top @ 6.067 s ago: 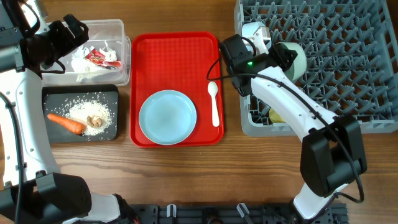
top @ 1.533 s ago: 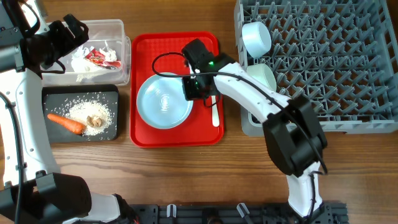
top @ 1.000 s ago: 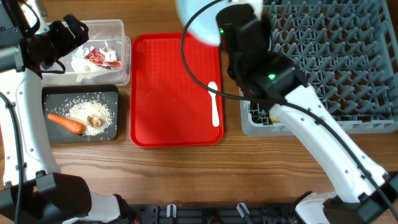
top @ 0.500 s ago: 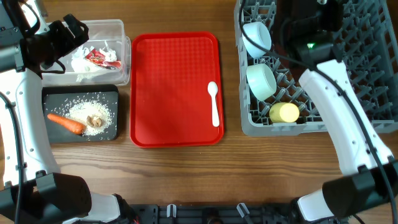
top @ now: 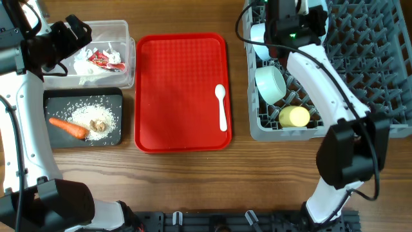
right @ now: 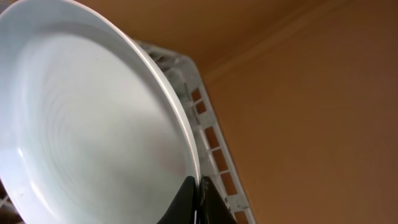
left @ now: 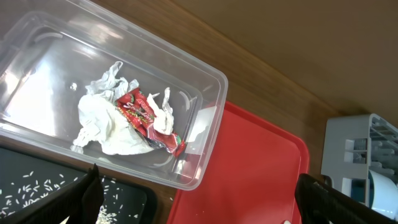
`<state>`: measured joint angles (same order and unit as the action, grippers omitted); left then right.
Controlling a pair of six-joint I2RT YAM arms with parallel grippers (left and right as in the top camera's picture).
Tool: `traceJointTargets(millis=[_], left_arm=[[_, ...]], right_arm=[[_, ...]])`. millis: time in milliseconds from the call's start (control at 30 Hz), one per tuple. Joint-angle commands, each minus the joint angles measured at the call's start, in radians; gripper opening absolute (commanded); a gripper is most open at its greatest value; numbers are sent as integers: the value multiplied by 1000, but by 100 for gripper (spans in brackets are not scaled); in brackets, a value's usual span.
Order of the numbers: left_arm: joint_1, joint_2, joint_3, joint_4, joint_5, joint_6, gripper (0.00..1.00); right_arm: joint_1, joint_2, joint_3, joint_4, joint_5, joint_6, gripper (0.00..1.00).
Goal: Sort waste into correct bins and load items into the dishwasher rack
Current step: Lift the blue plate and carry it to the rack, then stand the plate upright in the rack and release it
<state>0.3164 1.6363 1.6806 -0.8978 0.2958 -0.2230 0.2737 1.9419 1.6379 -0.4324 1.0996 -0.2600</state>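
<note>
The wooden table [top: 187, 174] fills the overhead view. Four things sit directly on it: a clear tub [top: 131, 58] at upper left, a black tray [top: 51, 135] just below it, a flat red tray [top: 180, 84] in the middle just beside both, and a big grey rack [top: 380, 77] at upper right.

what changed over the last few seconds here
The right gripper took the light blue plate by its rim off the red tray and carried it over to the rack. The white spoon, the carrot and the snack wrapper stayed put.
</note>
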Motion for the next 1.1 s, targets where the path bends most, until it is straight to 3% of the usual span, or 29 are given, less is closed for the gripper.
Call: traceJointTargets(millis=[0,133,200,267,400,600,867,933,1067], left_arm=[[2,1,6,2,-6,5,100],[2,1,6,2,-6,6,100],[2,1,6,2,-6,5,100],[2,1,6,2,-6,5,100],[2,1,6,2,-6,6,100],[2,1,6,2,-6,6,100],[2,1,6,2,-6,5,100],[2,1,6,2,-6,5,100],[2,1,6,2,-6,5,100]], right_arm=[[-3,32,-4,-13,-1,-1,4],[-2,39,-4,-37,-4,6,5],[-2,39,-4,-62,-27,53,22],[-2,39,-4,-101,-68,84,47],[-2,37,-4,-184,-135,192,77],[-2,-25,5,-280,-279,283,82],[-2,-278,15,-290,-642,294,87],[-2,-370,15,-317,-944,319,100],[-2,-412,12,-354,-1545,342,100]])
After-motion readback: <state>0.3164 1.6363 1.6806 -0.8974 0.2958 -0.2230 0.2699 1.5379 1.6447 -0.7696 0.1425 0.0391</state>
